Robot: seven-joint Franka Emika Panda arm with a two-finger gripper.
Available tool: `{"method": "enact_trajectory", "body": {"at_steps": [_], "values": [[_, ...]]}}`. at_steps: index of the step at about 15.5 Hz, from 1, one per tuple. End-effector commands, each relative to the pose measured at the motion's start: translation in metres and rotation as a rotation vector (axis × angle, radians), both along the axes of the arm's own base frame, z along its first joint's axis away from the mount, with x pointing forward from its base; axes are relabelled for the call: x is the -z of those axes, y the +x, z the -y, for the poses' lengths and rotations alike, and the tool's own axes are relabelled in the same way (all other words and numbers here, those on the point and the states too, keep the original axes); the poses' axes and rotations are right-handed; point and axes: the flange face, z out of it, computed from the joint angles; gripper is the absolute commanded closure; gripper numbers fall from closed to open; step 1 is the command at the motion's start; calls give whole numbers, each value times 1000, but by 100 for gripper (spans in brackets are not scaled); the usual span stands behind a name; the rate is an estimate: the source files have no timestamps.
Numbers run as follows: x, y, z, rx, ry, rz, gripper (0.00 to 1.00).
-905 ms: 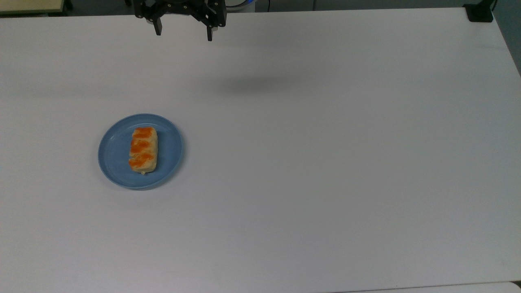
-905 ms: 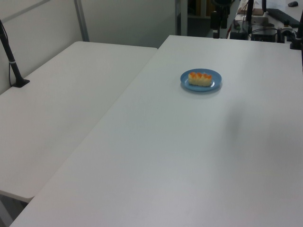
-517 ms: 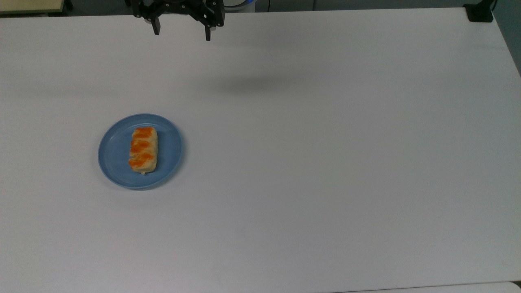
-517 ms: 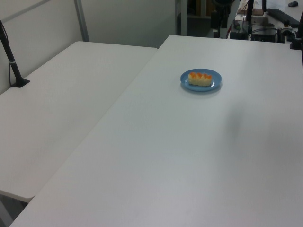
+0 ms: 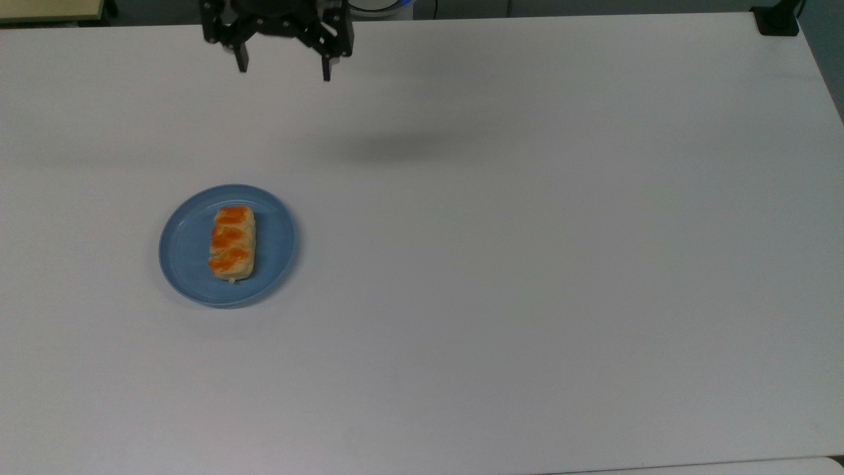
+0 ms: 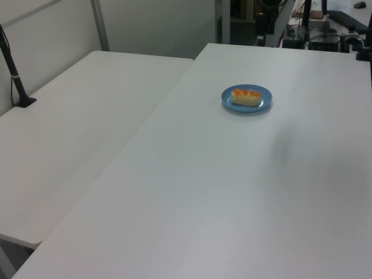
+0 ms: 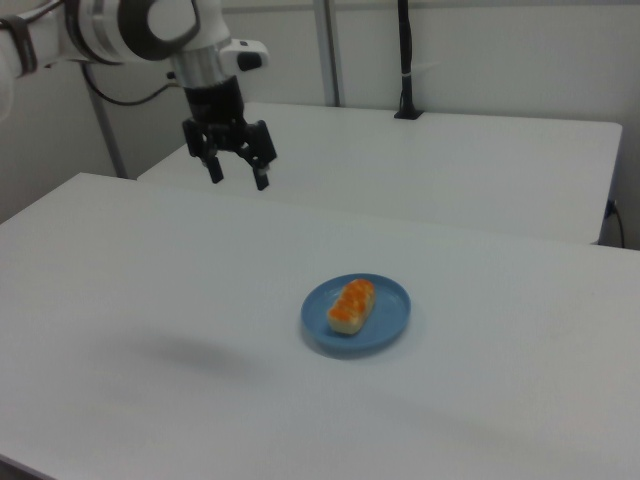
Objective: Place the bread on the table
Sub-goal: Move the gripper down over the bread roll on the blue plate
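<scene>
Since the earlier top view frames, gripper (image 5: 283, 68) has edged toward the top view's left and a little lower in frame; bread and plate unmoved.

Near ground, top view: bare white table (image 5: 527, 297) runs to the bottom edge. Next out, the blue plate (image 5: 277, 244) sits in the top view's left half. Bread (image 5: 232, 243) lies on it, long axis running up-down in frame, orange patches on top, at about the plate's centre. Bread not on the tabletop.

Farther back, a soft shadow (image 5: 395, 146) on the table. Beyond it, at the top edge, the gripper hangs in the air, jaws spread wide, nothing between them, well apart from the plate.

Right view gives what the top view cuts off: the white-and-grey arm (image 7: 140, 25) reaching in from the right view's upper left, gripper (image 7: 236, 179) pointing down above the table, fingers (image 7: 214, 172) apart. A second white table (image 7: 450, 150) stands behind, with a dark post (image 7: 405, 60) at its far edge.

Left view: plate (image 6: 264, 103) and bread (image 6: 246, 96) far across the table (image 6: 221, 192); adjoining table (image 6: 75, 128) on the left view's left. Clutter beyond the far edge too dark to make out.
</scene>
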Motion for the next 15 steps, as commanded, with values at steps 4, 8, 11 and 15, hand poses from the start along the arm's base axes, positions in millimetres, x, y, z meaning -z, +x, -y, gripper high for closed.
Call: {"method": "enact_trajectory", "body": {"at_steps": [4,8,11,15], "values": [[97,54,53,-30,-11,32,0],[171,78,77,-24,-28,14,0],[212,87,92,-32,-41,15,0],[247,92,100,-61,-52,0,0]]}}
